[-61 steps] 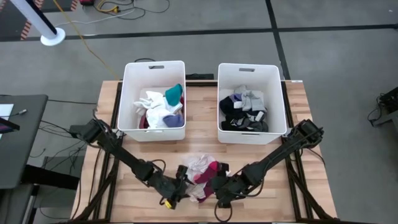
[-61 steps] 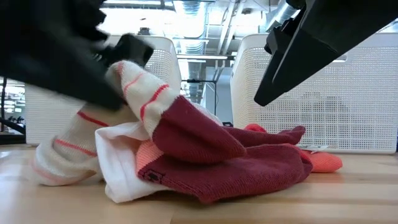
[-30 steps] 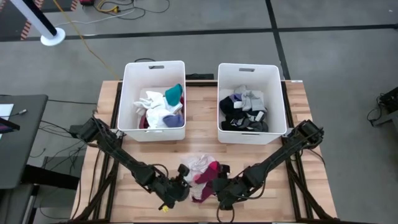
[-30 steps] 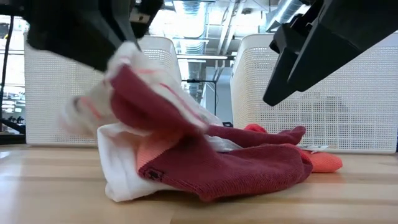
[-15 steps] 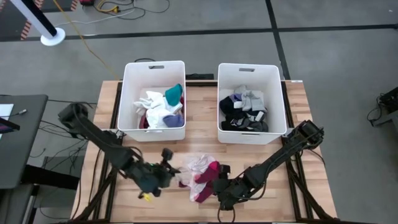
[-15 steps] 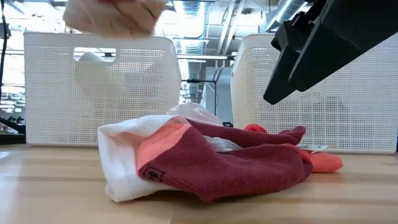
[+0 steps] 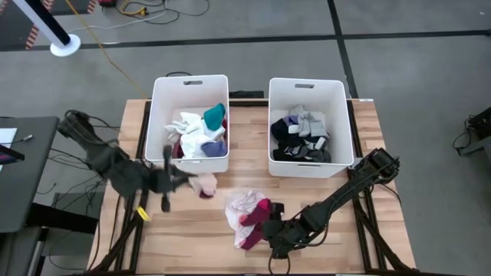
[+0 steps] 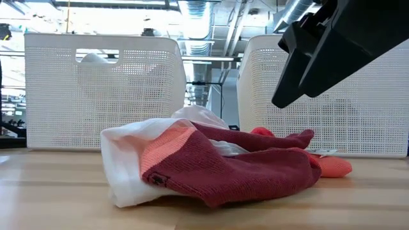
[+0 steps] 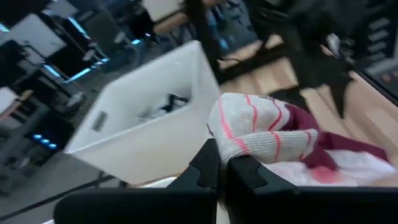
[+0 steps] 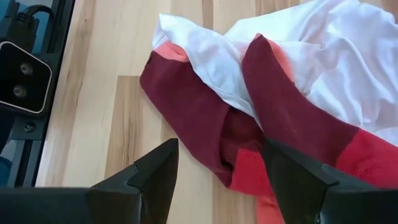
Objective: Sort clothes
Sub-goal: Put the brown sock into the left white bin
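My left gripper (image 7: 186, 182) hangs above the table, just in front of the left bin (image 7: 158, 162), shut on a cream sock with red stripes (image 7: 204, 185). The other clothes, maroon and coral socks with white cloth (image 7: 247, 215), lie in a pile on the near middle of the table. My right gripper (image 7: 270, 228) stands open just above the pile's near right side (image 10: 249, 124), its fingers slanting down and touching nothing. In the low view the pile (image 8: 217, 169), the right arm and the two bins show. My left gripper pinches the striped sock by one bunched end (image 9: 235, 144) between its two fingers. The fingers come nearly level from the table's left side. The rest of the sock (image 9: 267, 127) bulges out beyond the fingertips, lifted clear of the table and the pile.
Two white bins stand at the back of the table: the left bin holds white, teal and pink garments (image 7: 198, 130), and the right bin (image 7: 275, 162) holds black and grey ones (image 7: 301, 138). Bare wood lies left of the pile (image 7: 176, 230).
My left gripper, shut on the striped sock, has risen from the pile and swung toward the table's left and far side, still moving in front of the left bin. The sock has been pulled off the pile and lifted clear. The pile has stayed where it was.
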`<state>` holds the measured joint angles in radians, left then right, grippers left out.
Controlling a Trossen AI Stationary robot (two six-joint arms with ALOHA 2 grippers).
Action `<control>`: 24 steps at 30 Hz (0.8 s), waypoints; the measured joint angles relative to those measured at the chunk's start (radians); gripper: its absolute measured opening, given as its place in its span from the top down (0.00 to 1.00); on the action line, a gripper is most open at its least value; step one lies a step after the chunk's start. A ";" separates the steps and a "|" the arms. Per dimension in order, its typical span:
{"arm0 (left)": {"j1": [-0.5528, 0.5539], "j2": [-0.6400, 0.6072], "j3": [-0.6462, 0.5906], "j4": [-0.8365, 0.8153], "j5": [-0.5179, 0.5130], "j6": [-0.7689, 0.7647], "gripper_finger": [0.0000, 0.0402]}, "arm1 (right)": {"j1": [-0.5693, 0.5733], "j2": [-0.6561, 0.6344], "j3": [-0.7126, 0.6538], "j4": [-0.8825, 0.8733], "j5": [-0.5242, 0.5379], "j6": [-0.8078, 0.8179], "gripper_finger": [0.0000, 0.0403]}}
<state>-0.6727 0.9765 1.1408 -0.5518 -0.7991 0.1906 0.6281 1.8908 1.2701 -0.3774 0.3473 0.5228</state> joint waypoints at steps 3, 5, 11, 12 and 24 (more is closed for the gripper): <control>0.030 -0.063 0.000 0.000 -0.008 0.025 1.00 | 0.000 0.000 0.000 -0.008 0.000 0.000 0.37; 0.058 -0.095 0.000 -0.001 -0.008 0.043 1.00 | 0.000 0.000 0.000 -0.008 0.000 0.000 0.37; 0.158 -0.145 0.000 -0.055 -0.006 0.073 1.00 | -0.009 0.000 0.000 -0.012 0.003 0.000 0.37; 0.178 -0.147 0.000 -0.067 -0.006 0.076 1.00 | -0.009 0.000 0.000 -0.013 0.004 0.000 0.37; 0.433 -0.147 0.000 -0.242 0.087 0.105 1.00 | -0.022 0.000 0.000 -0.015 0.004 0.001 0.37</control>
<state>-0.2401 0.8299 1.1412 -0.7937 -0.7118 0.2958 0.6064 1.8908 1.2701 -0.3923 0.3511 0.5236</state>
